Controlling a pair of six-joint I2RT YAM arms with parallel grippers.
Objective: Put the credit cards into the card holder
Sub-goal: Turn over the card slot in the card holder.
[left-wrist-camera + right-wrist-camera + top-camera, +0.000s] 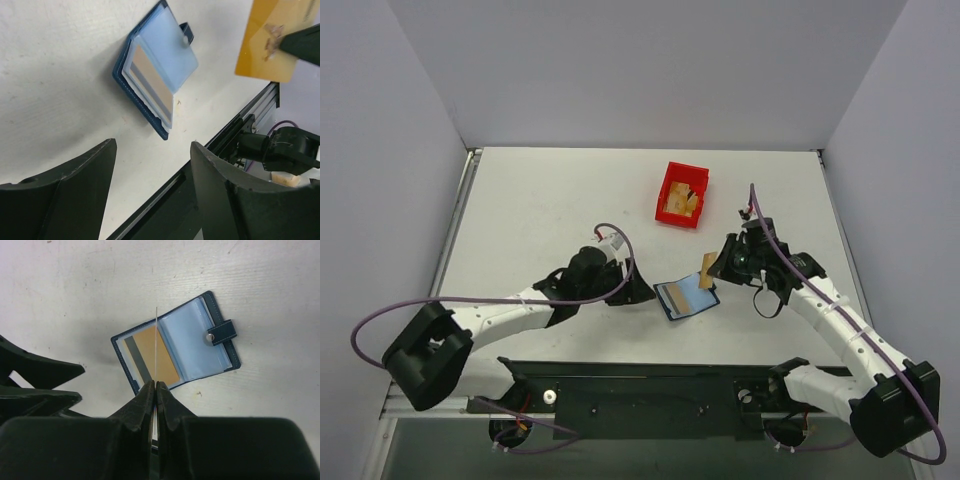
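Observation:
The card holder [686, 297] lies open on the table, navy outside with clear blue sleeves [192, 342] and a snap strap [221, 333]. One tan credit card [161, 357] with a dark stripe sits in its left sleeve [150, 82]. My right gripper [155, 384] is shut on a second gold credit card [272, 40], held on edge just above the open holder [707, 270]. My left gripper [152, 160] hovers open and empty above the table just left of the holder [636, 290], not touching it.
A red plastic bin [682, 194] with tan pieces inside stands behind the holder. A black rail [650, 385] runs along the near table edge between the arm bases. Grey walls close in the table's left, right and back.

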